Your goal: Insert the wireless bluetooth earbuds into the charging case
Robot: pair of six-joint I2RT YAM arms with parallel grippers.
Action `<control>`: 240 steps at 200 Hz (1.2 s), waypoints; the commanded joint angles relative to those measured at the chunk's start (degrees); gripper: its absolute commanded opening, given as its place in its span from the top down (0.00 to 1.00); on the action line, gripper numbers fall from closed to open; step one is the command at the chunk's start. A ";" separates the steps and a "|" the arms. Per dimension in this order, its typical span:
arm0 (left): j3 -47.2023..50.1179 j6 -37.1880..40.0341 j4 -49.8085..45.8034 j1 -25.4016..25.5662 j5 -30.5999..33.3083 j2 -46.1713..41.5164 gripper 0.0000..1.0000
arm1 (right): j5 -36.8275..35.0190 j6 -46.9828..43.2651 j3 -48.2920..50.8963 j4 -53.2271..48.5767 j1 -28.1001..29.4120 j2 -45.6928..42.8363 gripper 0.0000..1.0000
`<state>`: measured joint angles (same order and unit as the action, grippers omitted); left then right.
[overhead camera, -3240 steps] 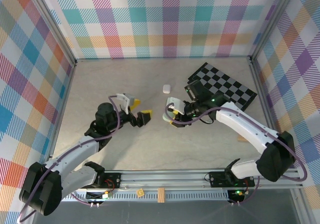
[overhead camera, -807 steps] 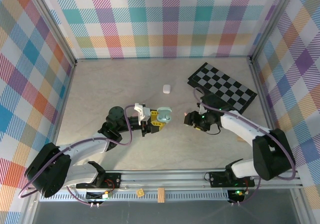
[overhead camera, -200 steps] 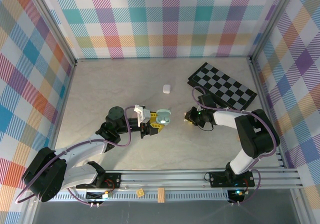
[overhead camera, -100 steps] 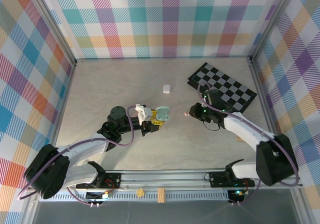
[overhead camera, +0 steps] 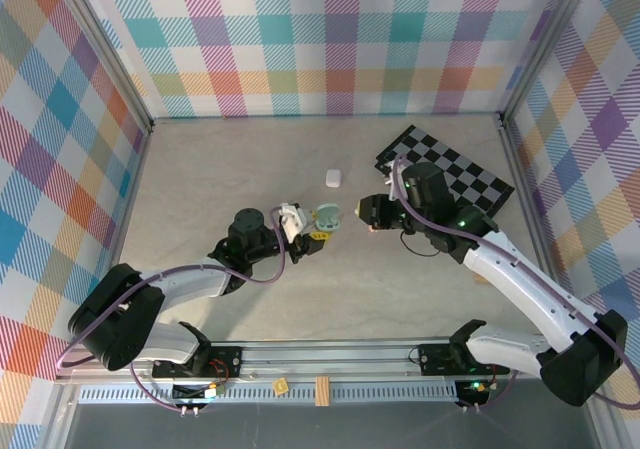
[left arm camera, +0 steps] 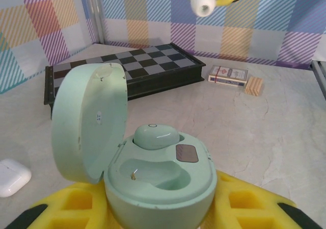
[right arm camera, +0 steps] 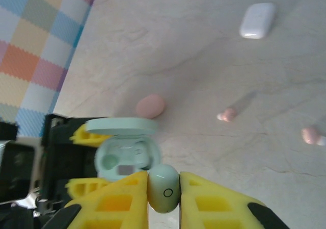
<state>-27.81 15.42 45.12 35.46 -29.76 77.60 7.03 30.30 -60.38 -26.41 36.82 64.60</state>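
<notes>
My left gripper (overhead camera: 318, 231) is shut on the mint green charging case (left arm camera: 160, 175), gripping its base between yellow fingers (left arm camera: 76, 208). The lid (left arm camera: 89, 122) stands open to the back. One mint earbud (left arm camera: 155, 136) sits in the far slot, and the near slot (left arm camera: 153, 173) is empty. My right gripper (right arm camera: 164, 188) is shut on a second mint earbud (right arm camera: 164, 189) and hovers just right of and above the case (right arm camera: 127, 155). In the top view that gripper (overhead camera: 368, 212) is close beside the case (overhead camera: 327, 219).
A white case (overhead camera: 333, 178) lies behind the grippers. A pink case (right arm camera: 150, 106) and two pink earbuds (right arm camera: 226, 115) (right arm camera: 309, 135) lie on the table. A chessboard (overhead camera: 450, 174) is at the back right, with a card deck (left arm camera: 229, 76) and a wooden block (left arm camera: 253, 86) near it.
My right gripper has lifted off the table and moved left with the mint earbud, up to the open case. The left gripper has shifted the case slightly farther back.
</notes>
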 commanded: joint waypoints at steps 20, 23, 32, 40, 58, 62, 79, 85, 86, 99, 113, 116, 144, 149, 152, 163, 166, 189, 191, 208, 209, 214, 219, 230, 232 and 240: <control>-2.25 1.80 3.67 -0.04 0.35 0.30 0.68 | -0.53 -3.24 -5.02 -0.85 5.00 5.77 0.81; -2.25 1.81 3.66 -0.04 0.35 0.27 0.68 | -0.52 -3.28 -5.17 -0.67 5.28 6.14 0.81; -2.16 1.90 3.67 -0.04 0.49 0.24 0.68 | -0.44 -3.23 -5.61 0.07 6.01 7.27 0.81; -2.07 1.99 3.66 -0.03 0.46 0.26 0.68 | -0.19 -3.31 -5.86 0.78 6.54 8.20 0.81; -1.89 2.02 3.67 -0.04 0.49 0.19 0.68 | -0.08 -3.61 -6.91 1.28 7.81 10.39 0.81; -1.86 2.03 3.66 -0.04 0.49 0.15 0.68 | -0.23 -3.61 -7.17 1.40 8.11 10.80 0.81; -1.63 2.20 3.66 -0.04 0.54 -0.01 0.68 | -0.08 -3.54 -7.95 1.92 9.12 12.40 0.81; -1.63 2.29 3.57 -0.09 0.52 0.00 0.68 | -0.08 -3.61 -8.08 2.07 9.38 12.85 0.81; -1.63 2.27 3.61 -0.11 0.51 -0.04 0.68 | -0.08 -3.60 -8.17 2.07 9.40 12.89 0.81; -1.55 2.41 3.57 -0.04 0.56 -0.13 0.68 | -0.17 -3.63 -8.45 2.38 9.72 13.57 0.81; -1.32 2.42 3.57 -0.09 0.68 -0.23 0.68 | -0.25 -3.54 -8.61 2.59 9.85 14.12 0.81; -1.28 2.47 3.57 -0.06 0.67 -0.27 0.68 | -0.26 -3.50 -8.64 2.59 9.86 14.23 0.81; -0.96 2.62 3.50 -0.04 0.79 -0.68 0.68 | -1.18 -3.52 -8.46 2.31 9.94 15.11 0.81; -0.88 2.60 3.48 -0.05 0.78 -0.77 0.68 | -1.52 -3.54 -8.36 2.23 9.94 15.20 0.81; -0.92 2.66 3.41 -0.05 0.80 -0.78 0.68 | -1.91 -3.43 -8.29 2.24 9.94 15.24 0.81; -0.84 2.69 3.39 -0.04 0.84 -0.85 0.68 | -3.14 -3.30 -8.18 2.16 9.94 15.38 0.81; -0.84 2.75 3.39 0.00 0.78 -0.83 0.68 | -3.49 -3.08 -8.18 1.98 9.94 15.42 0.82; -0.67 2.90 3.30 -0.04 0.99 -0.93 0.68 | -4.92 -2.08 -8.20 1.71 9.89 15.64 0.82; -0.66 2.92 3.30 -0.04 1.05 -0.96 0.68 | -5.03 -2.05 -8.20 1.65 9.88 15.65 0.82; -0.69 2.95 3.22 -0.04 1.08 -0.90 0.68 | -5.35 -2.10 -8.35 1.42 9.94 15.69 0.82; -0.67 2.95 3.22 -0.04 1.09 -0.89 0.68 | -5.35 -2.14 -8.39 1.44 9.94 15.67 0.82; -0.66 2.96 3.22 -0.08 1.15 -0.91 0.68 | -5.44 -2.18 -8.44 1.53 9.94 15.64 0.82; -0.71 3.01 3.22 -0.09 1.11 -0.92 0.68 | -5.32 -2.22 -8.48 1.54 9.94 15.66 0.82; -0.71 2.95 3.22 -0.04 1.19 -0.79 0.68 | -4.10 -2.44 -8.78 1.63 9.95 15.77 0.82; -0.74 2.97 3.26 -0.04 1.19 -0.79 0.68 | -3.81 -2.51 -8.79 1.69 9.94 15.81 0.82; -0.75 2.95 3.27 -0.04 1.26 -0.85 0.68 | -2.67 -2.58 -8.94 1.79 9.95 15.93 0.82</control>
<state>-28.40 17.45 45.71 35.46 -28.36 77.93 2.98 27.83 -67.37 -24.47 46.37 79.75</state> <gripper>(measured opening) 0.349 0.182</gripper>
